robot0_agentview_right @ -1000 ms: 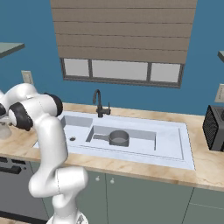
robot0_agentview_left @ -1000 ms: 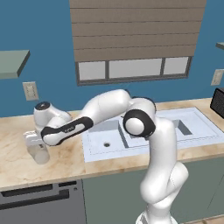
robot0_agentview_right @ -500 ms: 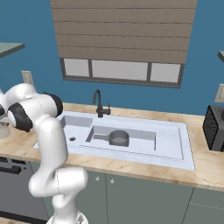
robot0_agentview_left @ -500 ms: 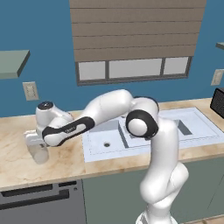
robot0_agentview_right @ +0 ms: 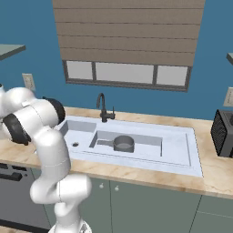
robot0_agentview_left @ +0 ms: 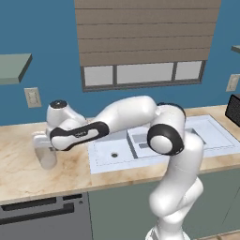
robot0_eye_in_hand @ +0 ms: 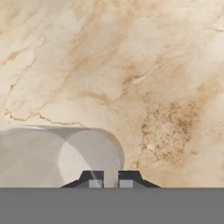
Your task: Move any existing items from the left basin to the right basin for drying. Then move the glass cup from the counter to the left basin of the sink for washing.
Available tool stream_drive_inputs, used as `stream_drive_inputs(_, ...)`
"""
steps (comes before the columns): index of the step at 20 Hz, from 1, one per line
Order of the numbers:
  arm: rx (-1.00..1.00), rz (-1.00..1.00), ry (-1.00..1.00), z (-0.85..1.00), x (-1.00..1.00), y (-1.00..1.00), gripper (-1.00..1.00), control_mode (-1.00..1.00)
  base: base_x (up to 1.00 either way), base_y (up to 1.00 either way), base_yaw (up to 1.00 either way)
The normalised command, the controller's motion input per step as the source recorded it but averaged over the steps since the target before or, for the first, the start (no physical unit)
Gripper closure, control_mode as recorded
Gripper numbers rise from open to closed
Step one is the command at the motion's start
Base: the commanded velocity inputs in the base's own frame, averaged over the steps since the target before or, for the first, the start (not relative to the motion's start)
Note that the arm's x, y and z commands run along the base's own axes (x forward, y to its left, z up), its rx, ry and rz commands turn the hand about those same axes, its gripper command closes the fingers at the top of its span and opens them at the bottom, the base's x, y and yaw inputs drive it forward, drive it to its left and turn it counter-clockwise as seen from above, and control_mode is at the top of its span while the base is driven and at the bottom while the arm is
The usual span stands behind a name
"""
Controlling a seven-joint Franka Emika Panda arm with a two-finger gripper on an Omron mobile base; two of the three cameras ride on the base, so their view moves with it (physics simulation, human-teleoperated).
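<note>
Gripper (robot0_eye_in_hand: 110, 180) pinched nearly shut on glass cup (robot0_eye_in_hand: 65, 159) wall left of sink (robot0_agentview_left: 154, 150); thin hold, could slip while lifted.

Dark saucepan (robot0_agentview_right: 123, 144) in right basin (robot0_agentview_right: 175, 148); clear cup (robot0_agentview_left: 47, 156) held in gripper, lifted off counter (robot0_agentview_left: 28, 171).

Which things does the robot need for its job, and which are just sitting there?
For the job: cup, saucepan, sink, counter.
Just there: faucet, black box, outlet, blinds.
</note>
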Motion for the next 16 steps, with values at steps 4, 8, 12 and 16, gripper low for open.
stream_drive_inputs(4, 0.02, -0.03, 0.0, 0.4, 0.0, -0.53, 1.0, -1.0, 0.0, 0.0, 0.0)
stream_drive_inputs(8, 0.02, -0.02, 0.0, 0.27, 0.0, -0.52, 1.0, -1.0, 0.0, 0.0, 0.0)
stream_drive_inputs(12, 0.0, -0.04, 0.0, 0.03, 0.0, -0.56, 1.0, -1.0, 0.0, 0.0, 0.0)
stream_drive_inputs(16, 0.0, -0.05, 0.0, 0.0, 0.0, -0.6, 1.0, -1.0, 0.0, 0.0, 0.0)
